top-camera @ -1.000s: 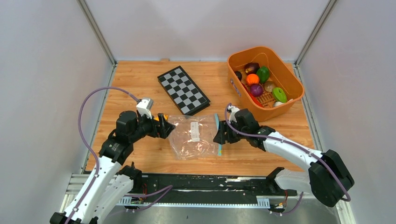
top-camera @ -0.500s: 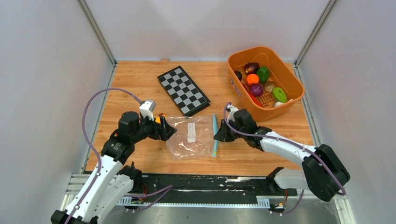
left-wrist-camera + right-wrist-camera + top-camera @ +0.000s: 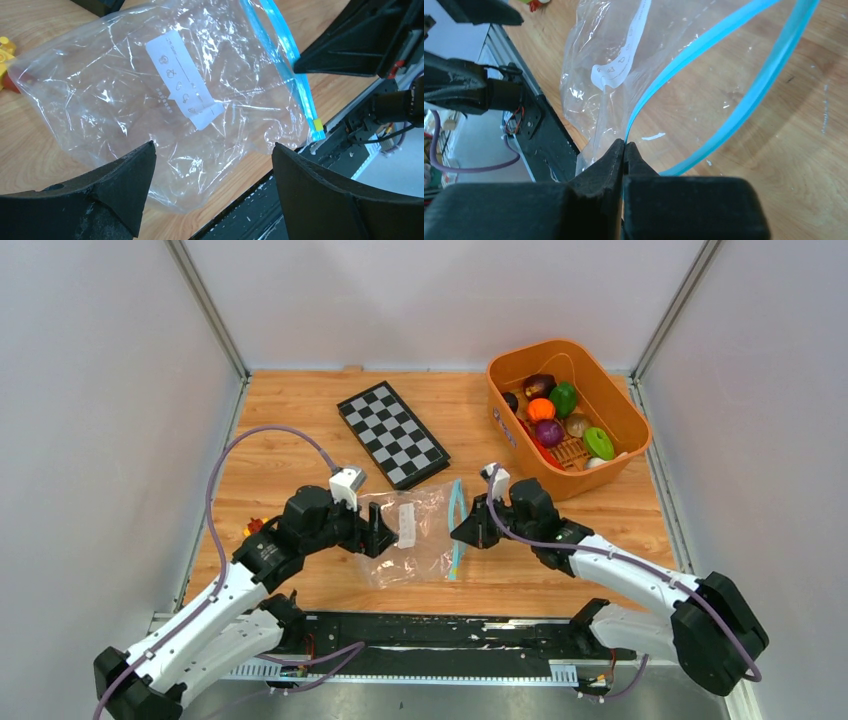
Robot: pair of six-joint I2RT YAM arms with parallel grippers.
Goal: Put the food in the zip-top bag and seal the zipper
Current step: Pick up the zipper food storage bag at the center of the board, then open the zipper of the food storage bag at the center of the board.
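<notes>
- Because the mouth must gape before anything goes in, the right gripper [image 3: 624,145] is clenched on one lip of the zipper [image 3: 292,60] and holds it up off the other lip.
- Left gripper [image 3: 210,150] hangs released just above the zip-top bag [image 3: 125,100], probably to pin it or take the second lip.
- One bag, lying on the table between the grippers, with one white label [image 3: 184,77] and nothing inside.
- Food [image 3: 549,432] all sits in the one orange basket [image 3: 566,344]; at least six pieces, exact count unclear.
- One folded chessboard [image 3: 392,435] and one small yellow toy [image 3: 6,50].
</notes>
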